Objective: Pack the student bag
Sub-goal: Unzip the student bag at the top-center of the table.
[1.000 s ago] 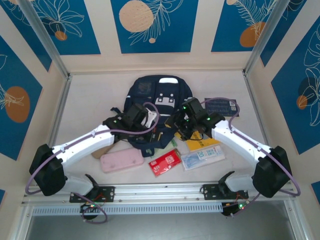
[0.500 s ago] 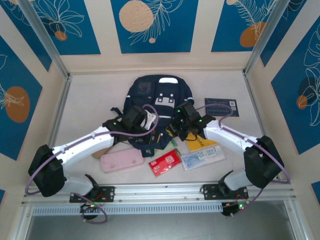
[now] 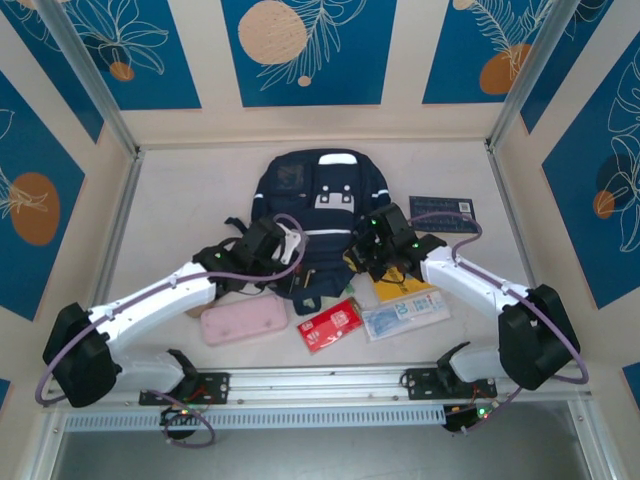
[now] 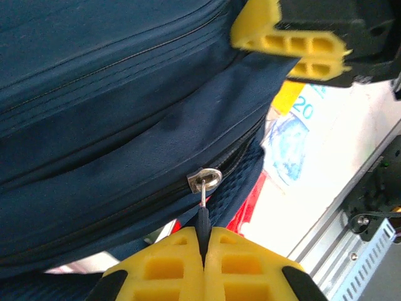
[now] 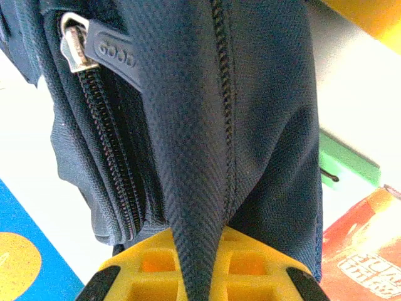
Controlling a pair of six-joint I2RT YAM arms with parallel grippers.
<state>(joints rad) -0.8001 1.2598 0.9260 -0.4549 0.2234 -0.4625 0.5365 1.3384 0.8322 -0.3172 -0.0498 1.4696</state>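
The left claw [image 4: 203, 241] is clenched on the zip pull [image 4: 202, 216] of the bag [image 3: 320, 195], which lies on the bench [image 3: 180, 200] just beyond both claws. The right claw [image 5: 200, 251] pinches a fold [image 5: 188, 157] of its fabric, likely bracing the mouth so the zip can run. On the near side of the left claw lies a pink case [image 3: 243, 325]; a red packet [image 3: 333, 324] and a clear packet [image 3: 405, 315] sit on the near side of the right one, crowding the bag's near edge

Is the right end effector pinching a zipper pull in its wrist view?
No, the right end effector is shut on a fabric fold of the student bag, while the zipper pull lies untouched at upper left.
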